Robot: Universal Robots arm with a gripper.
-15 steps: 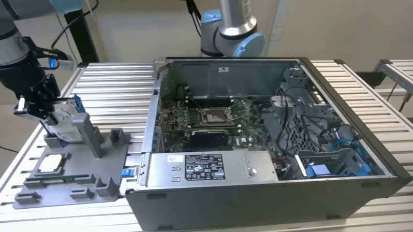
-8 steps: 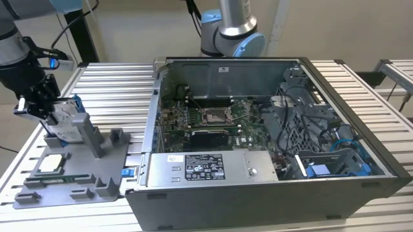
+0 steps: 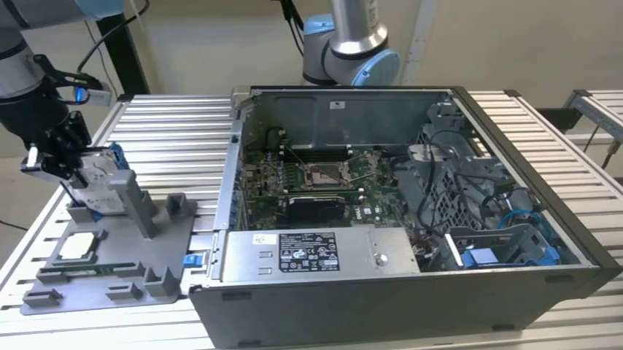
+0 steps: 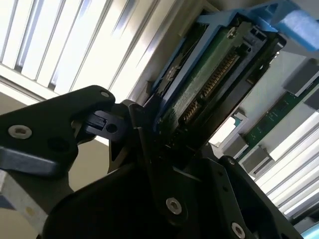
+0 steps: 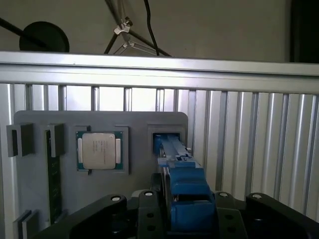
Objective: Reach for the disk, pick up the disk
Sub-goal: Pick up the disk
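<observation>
Ops: status on picking the disk, big to small?
Bench: computer case open, just beside grey tray, untouched. Over the tray, gripper has fingers pressed on both sides of the disk, reads as clamped. Disk stands upright, lower end in tray's slot (blue rail toward the gripper). CPU chip sits in tray pocket beside that slot.
Ops: progress?
Bench: reach done, grasp looks made, lift not yet done. My read only.
</observation>
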